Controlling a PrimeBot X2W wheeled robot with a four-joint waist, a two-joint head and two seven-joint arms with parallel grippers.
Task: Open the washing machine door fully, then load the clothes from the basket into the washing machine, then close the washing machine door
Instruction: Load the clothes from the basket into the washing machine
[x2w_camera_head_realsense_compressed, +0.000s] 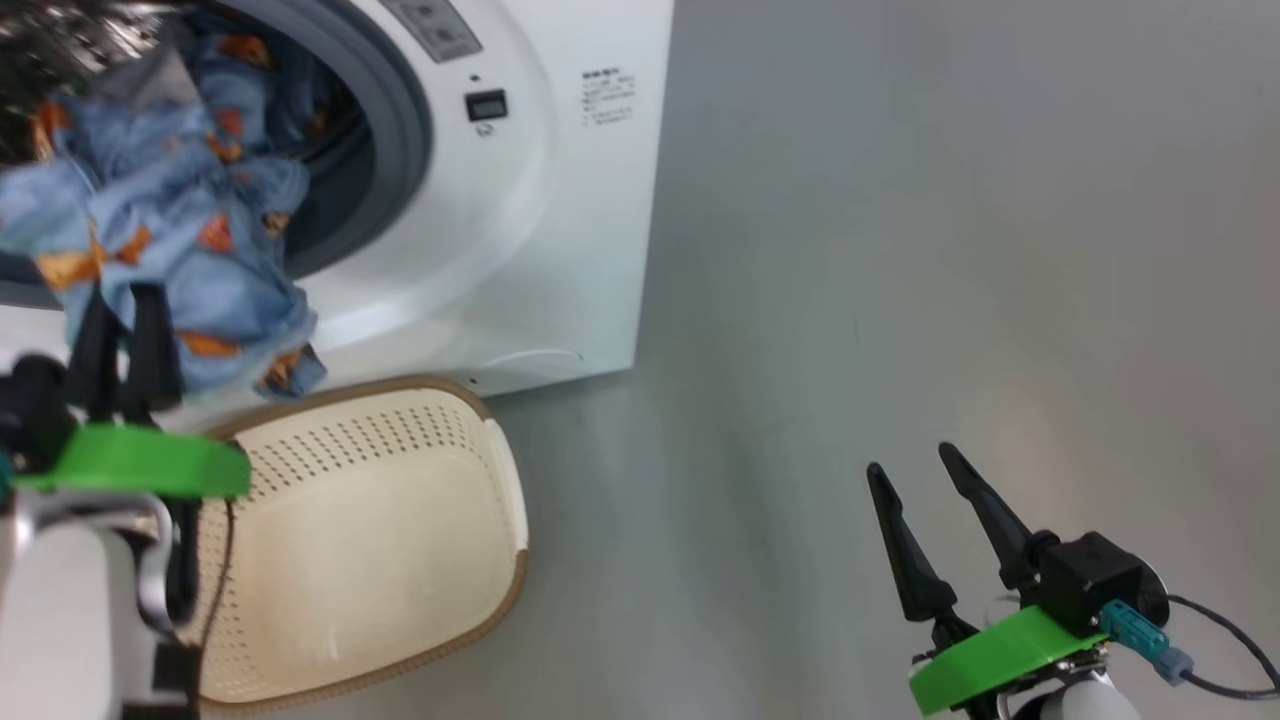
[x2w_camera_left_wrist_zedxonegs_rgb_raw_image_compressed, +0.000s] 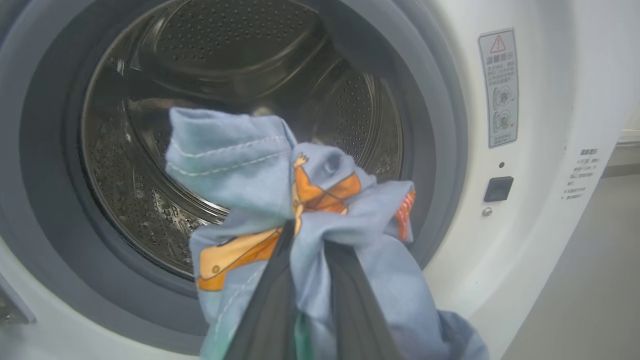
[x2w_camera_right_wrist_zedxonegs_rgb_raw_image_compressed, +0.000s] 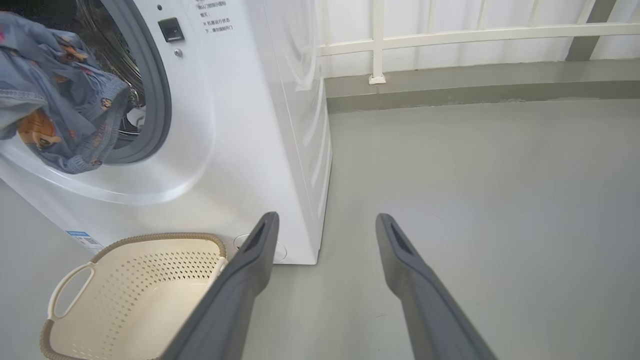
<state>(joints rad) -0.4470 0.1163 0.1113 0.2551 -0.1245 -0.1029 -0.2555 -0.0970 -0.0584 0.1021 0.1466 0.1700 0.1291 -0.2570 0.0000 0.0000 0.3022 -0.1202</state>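
Observation:
My left gripper (x2w_camera_head_realsense_compressed: 120, 300) is shut on the clothes (x2w_camera_head_realsense_compressed: 170, 210), a bundle of light blue fabric with orange print, held up in front of the washing machine (x2w_camera_head_realsense_compressed: 560, 200) at its round opening. In the left wrist view the clothes (x2w_camera_left_wrist_zedxonegs_rgb_raw_image_compressed: 300, 215) bunch over my fingers, with the steel drum (x2w_camera_left_wrist_zedxonegs_rgb_raw_image_compressed: 240, 100) just behind and the grey gasket (x2w_camera_left_wrist_zedxonegs_rgb_raw_image_compressed: 435, 125) around it. The cream basket (x2w_camera_head_realsense_compressed: 370, 540) lies on the floor below the opening; its inside looks bare. My right gripper (x2w_camera_head_realsense_compressed: 915, 480) hangs open over the floor to the right, holding nothing. The washing machine door is out of view.
Grey floor (x2w_camera_head_realsense_compressed: 950, 250) spreads to the right of the machine. A white railing (x2w_camera_right_wrist_zedxonegs_rgb_raw_image_compressed: 450, 35) and a low kerb run along the back. The basket (x2w_camera_right_wrist_zedxonegs_rgb_raw_image_compressed: 135, 295) sits just left of my right fingers (x2w_camera_right_wrist_zedxonegs_rgb_raw_image_compressed: 250, 280) in the right wrist view.

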